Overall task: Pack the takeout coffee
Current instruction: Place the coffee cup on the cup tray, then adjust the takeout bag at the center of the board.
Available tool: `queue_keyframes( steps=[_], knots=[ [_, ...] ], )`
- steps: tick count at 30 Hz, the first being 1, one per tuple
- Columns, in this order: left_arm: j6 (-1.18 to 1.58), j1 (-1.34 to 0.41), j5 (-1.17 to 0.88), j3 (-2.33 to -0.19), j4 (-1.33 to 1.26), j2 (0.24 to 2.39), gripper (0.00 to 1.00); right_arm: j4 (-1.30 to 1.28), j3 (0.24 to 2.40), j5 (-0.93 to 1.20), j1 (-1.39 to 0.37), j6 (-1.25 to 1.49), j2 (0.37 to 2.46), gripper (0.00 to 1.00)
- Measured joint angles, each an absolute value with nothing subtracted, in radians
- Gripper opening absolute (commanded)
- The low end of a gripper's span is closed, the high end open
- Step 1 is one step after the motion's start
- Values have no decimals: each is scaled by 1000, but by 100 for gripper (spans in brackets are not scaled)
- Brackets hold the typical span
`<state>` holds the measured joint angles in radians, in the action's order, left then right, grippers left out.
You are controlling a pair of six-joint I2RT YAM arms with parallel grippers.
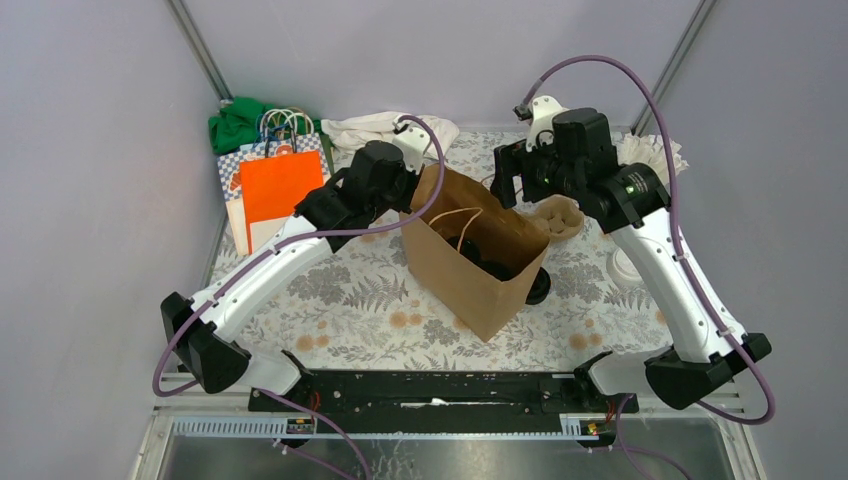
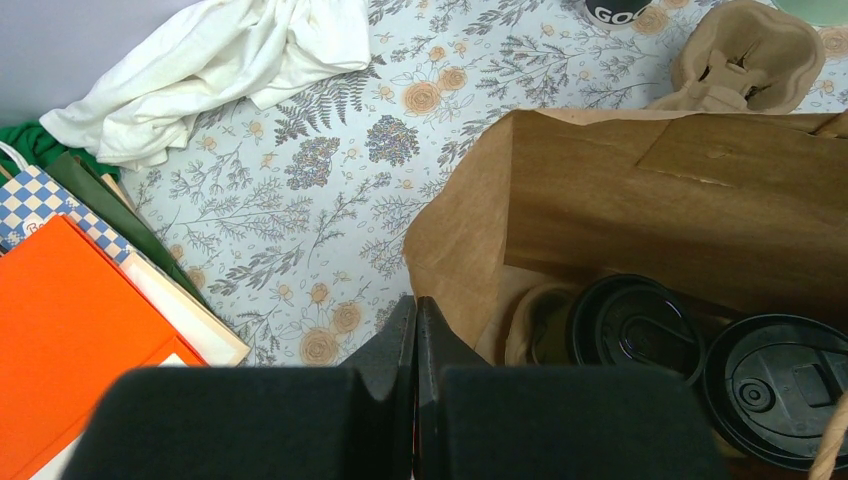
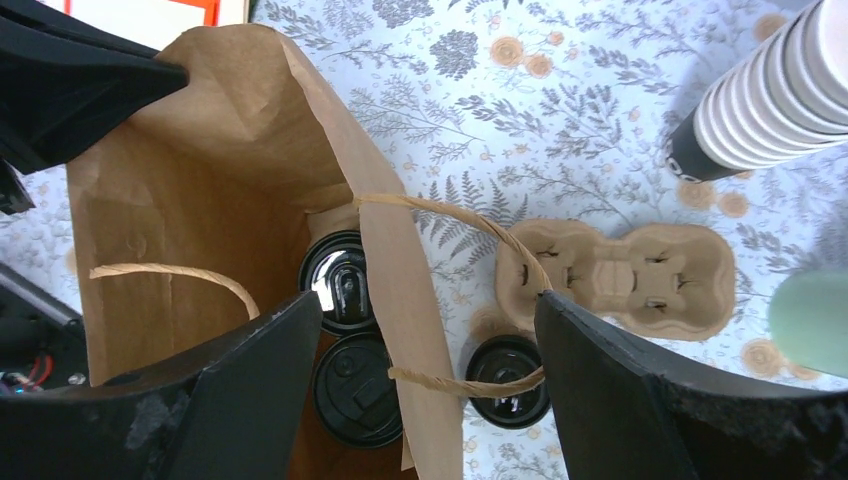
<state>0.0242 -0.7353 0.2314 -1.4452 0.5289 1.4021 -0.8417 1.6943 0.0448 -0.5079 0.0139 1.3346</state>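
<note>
2 lidded coffee cups (image 3: pixel 345 285) sit inside the brown paper bag (image 3: pixel 240 150). A 3rd cup (image 3: pixel 510 393) waits on the bench (image 3: pixel 600 120) at the bag's 4 o'clock (not yet packed). The right fingers (image 3: pixel 640 400) gape wide and empty, and the left fingers (image 2: pixel 385 350) are pressed together by the bag's rim.

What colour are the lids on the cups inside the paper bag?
The lids are glossy black, clearest in the right wrist view.

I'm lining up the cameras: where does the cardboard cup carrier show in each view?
Top external: cup carrier right of centre, beside the paper bag.
Left wrist: cup carrier in the top right corner, beyond the bag.
Right wrist: cup carrier centre right, right of the bag.
Shared landmark: the paper bag.
</note>
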Motion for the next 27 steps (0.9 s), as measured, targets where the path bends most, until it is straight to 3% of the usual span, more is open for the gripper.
queue_keyframes(
  steps=[14,16,19,25,27],
  knots=[
    [24,-738,233,-1438,529,1396,0,-894,1704,187,-399,121,1414,92],
    [25,-739,233,-1431,529,1390,0,-899,1704,206,-388,133,1413,87],
    [26,-739,232,-1427,530,1383,0,-900,1704,249,-380,138,1413,71],
    [27,-739,233,-1422,530,1380,0,-910,1704,360,-379,136,1416,60],
    [27,-739,233,-1422,530,1380,0,-911,1702,379,-379,136,1416,51]
  ],
)
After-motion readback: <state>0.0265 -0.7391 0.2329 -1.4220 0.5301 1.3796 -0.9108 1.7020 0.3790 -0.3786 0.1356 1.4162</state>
